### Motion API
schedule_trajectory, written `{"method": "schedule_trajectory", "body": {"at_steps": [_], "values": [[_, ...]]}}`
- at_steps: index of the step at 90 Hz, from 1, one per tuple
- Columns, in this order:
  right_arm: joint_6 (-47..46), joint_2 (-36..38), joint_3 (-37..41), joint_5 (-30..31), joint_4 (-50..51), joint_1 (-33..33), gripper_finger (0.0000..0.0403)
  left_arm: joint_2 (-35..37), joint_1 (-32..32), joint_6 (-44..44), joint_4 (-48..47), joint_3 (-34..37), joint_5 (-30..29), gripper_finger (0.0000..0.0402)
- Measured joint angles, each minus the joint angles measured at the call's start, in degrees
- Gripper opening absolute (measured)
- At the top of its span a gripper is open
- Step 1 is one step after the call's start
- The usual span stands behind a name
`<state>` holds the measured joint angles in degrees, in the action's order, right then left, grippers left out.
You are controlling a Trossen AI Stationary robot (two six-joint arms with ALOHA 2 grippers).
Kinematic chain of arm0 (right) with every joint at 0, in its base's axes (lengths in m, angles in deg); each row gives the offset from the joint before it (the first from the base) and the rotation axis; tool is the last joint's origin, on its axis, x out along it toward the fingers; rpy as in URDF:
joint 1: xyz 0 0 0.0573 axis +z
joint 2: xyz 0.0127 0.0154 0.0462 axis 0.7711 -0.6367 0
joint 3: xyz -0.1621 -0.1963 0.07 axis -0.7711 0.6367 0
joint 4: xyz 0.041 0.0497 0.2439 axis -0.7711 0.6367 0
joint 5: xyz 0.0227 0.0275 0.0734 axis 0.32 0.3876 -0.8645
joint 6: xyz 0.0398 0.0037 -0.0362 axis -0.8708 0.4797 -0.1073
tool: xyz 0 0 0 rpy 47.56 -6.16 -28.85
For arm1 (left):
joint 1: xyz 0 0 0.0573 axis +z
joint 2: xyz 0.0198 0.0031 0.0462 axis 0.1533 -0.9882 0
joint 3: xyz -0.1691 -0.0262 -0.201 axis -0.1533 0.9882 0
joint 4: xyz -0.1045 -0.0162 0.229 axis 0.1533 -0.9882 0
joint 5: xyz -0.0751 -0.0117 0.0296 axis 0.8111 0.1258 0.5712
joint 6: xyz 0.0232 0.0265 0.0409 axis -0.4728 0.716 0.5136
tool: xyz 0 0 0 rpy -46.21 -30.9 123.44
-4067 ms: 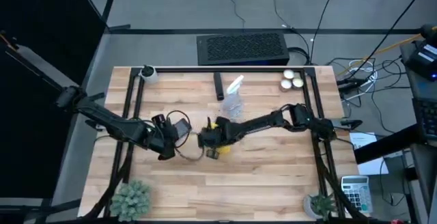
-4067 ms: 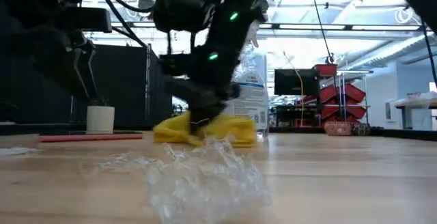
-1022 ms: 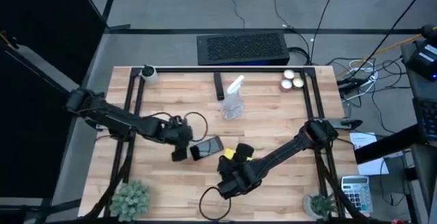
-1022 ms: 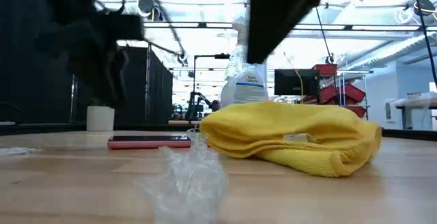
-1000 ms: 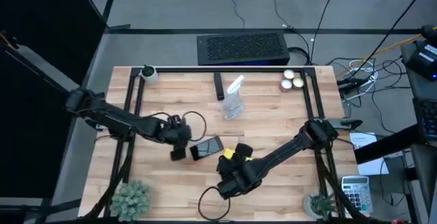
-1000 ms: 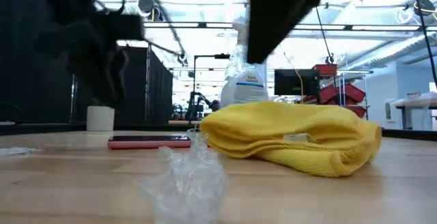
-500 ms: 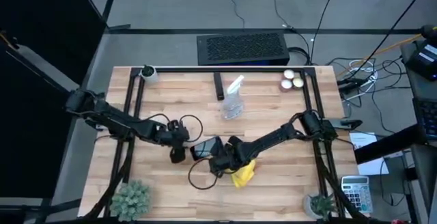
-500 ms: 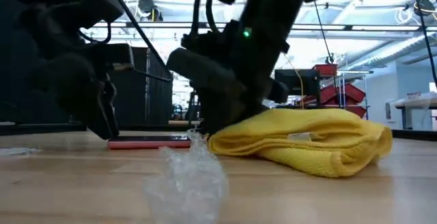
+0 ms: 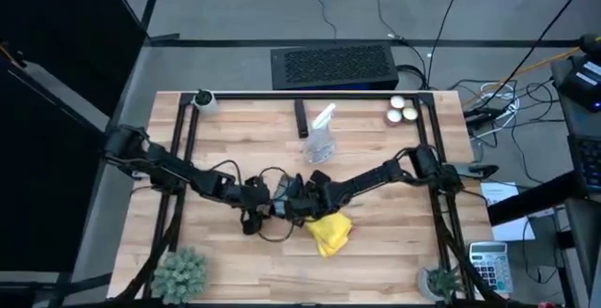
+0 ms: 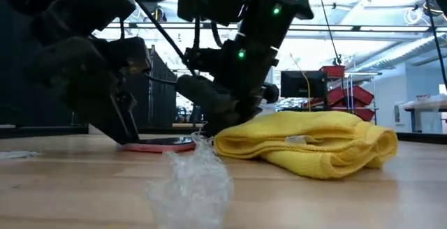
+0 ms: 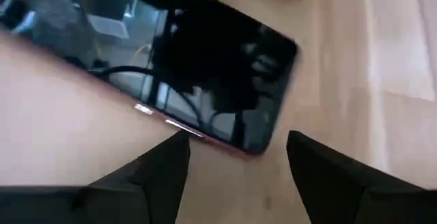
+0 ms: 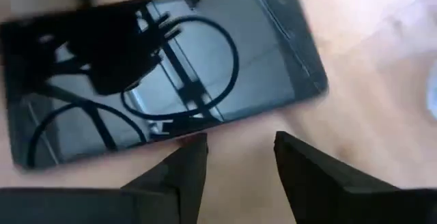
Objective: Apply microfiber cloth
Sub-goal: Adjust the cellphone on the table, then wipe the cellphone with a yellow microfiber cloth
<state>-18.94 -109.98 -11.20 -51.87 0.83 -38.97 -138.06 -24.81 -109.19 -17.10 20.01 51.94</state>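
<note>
1. While both arms are reaching toward the middle of the wooden table (image 9: 376, 242), the left gripper (image 9: 252, 216) and the right gripper (image 9: 293, 205) are hovering close together over the phone (image 11: 198, 74).
2. Seen from the left wrist, the left gripper (image 11: 235, 162) is holding its fingers (image 11: 160, 173) spread apart, gripping nothing, with one end of the phone lying just ahead of them.
3. Seen from the right wrist, the right gripper (image 12: 239, 159) is likewise keeping its fingers (image 12: 188, 173) parted and empty, pointing at the long edge of the phone (image 12: 164, 74), whose dark glass is reflecting cables and the arm.
4. Lying flat on the table, the phone (image 10: 157, 144) is showing a pink-red edge in the low view, and the left gripper (image 10: 122, 121) is standing right at it.
5. Bunched into a soft heap, the microfiber cloth (image 9: 329, 232) is sitting free on the wood just beside the right gripper, on the near side of the table, with no finger pinching it.
6. From table height, the microfiber cloth (image 10: 307, 144) is lying next to the phone, with a crumpled piece of clear plastic wrap (image 10: 192, 180) nearer the camera.
7. Farther back, a spray bottle (image 9: 321, 137) is standing on the table.
8. At the two near corners, a small potted plant (image 9: 178, 272) and another plant (image 9: 439, 280) are standing well apart from the work.
</note>
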Motion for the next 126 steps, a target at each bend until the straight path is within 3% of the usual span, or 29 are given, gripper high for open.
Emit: {"method": "schedule_trajectory", "body": {"at_steps": [12, 20, 39, 49, 71, 83, 99, 110, 126], "values": [[2.2, 1.6, -0.3, -0.2, 3.1, -0.3, 0.0155, 2.6, -0.3, 3.0, -0.4, -3.7, 5.3, 0.0226], [1.9, 5.4, -0.6, -0.2, 6.8, 0.6, 0.0155, 5.8, -0.3, 5.4, -4.6, -5.1, 5.7, 0.0226], [-6.5, 15.2, -0.5, -6.9, 12.2, 6.7, 0.0155, 12.5, 1.7, 12.8, -13.6, -5.3, -8.6, 0.0226], [-11.0, 15.3, 0.8, -6.7, 12.3, 11.1, 0.0155, 10.5, 4.5, 13.7, -11.3, -4.6, -8.9, 0.0226], [-22.5, 8.9, 7.2, -7.9, 9.5, 16.0, 0.0154, -1.3, 6.2, 15.0, -1.8, -4.6, -8.0, 0.0226], [-19.5, 6.0, 7.8, -11.4, 4.2, 15.5, 0.0121, -6.6, 6.4, 15.2, 3.0, -4.9, -8.3, 0.0226], [-13.3, 6.6, 6.7, -11.0, 1.9, 13.6, 0.0014, -8.3, 6.4, 15.1, 3.5, -5.0, -8.5, 0.0226], [-2.7, 7.7, 3.7, -3.4, -4.0, 11.8, 0.001, -8.3, 6.5, 15.1, 3.8, -4.9, -8.5, 0.0226], [5.7, 4.3, 3.6, -3.7, -15.8, 6.8, 0.0002, -8.3, 6.6, 15.1, 4.5, -4.8, -7.9, 0.0226]]}}
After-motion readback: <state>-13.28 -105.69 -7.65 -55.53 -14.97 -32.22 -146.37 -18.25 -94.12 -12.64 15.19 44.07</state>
